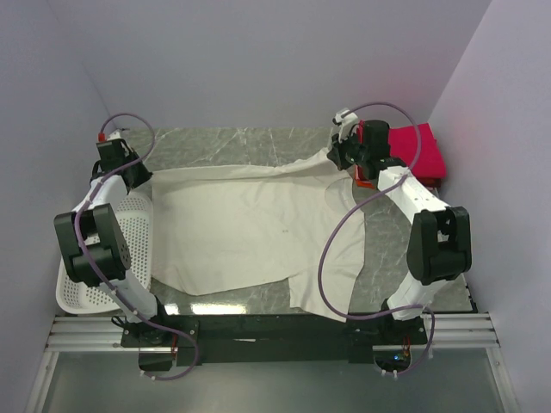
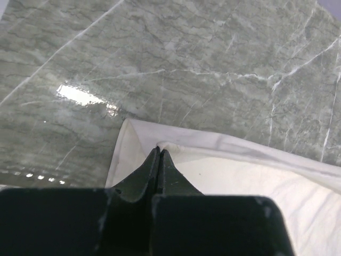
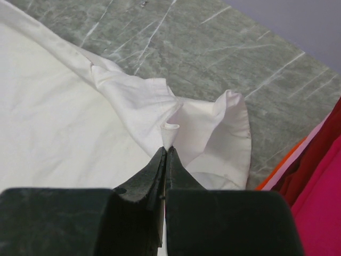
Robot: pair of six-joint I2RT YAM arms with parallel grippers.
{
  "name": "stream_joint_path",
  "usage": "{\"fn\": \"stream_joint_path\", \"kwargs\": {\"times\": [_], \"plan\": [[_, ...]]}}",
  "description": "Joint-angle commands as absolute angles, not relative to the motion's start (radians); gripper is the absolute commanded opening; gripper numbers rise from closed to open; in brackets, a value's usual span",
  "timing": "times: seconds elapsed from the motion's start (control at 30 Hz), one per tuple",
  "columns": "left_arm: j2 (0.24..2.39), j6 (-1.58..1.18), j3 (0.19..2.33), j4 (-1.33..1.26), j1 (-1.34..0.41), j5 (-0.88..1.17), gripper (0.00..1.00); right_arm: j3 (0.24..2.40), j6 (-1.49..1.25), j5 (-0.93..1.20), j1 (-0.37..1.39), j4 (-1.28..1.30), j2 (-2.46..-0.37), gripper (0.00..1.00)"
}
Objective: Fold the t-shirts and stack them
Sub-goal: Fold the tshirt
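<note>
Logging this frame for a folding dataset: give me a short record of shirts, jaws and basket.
cream-white t-shirt: spread open on the table
left jaws: shut on its far-left corner
right jaws: shut on its far-right edge
pink-red shirts: piled at far right
basket: at the left edge, beside the spread shirt
folding: not begun

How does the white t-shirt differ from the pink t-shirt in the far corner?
The white t-shirt lies spread across the table; the pink t-shirt is a compact pile. The left gripper and right gripper pinch the white t-shirt; no gripper holds the pink one. Both are soft cloth.
</note>
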State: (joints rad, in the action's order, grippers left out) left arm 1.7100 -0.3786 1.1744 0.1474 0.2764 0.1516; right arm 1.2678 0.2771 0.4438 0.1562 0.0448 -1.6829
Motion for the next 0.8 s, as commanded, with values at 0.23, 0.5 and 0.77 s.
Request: {"fn": "stream_joint_path", "kwargs": {"times": [0.23,0.5,0.77], "plan": [[1.672,-0.365,1.181,0.170,0.279,0.078,0.00,1.215,0.291,0.497,0.156,0.035,-1.594,0.00],[1.693,-0.359,1.187,0.181,0.281,0.069,0.00,1.193,0.304,0.508,0.163,0.058,-1.566,0.00],[1.698,-0.357,1.187,0.183,0.279,0.071,0.00,1.155,0.328,0.508,0.164,0.077,-1.542,0.00]]}}
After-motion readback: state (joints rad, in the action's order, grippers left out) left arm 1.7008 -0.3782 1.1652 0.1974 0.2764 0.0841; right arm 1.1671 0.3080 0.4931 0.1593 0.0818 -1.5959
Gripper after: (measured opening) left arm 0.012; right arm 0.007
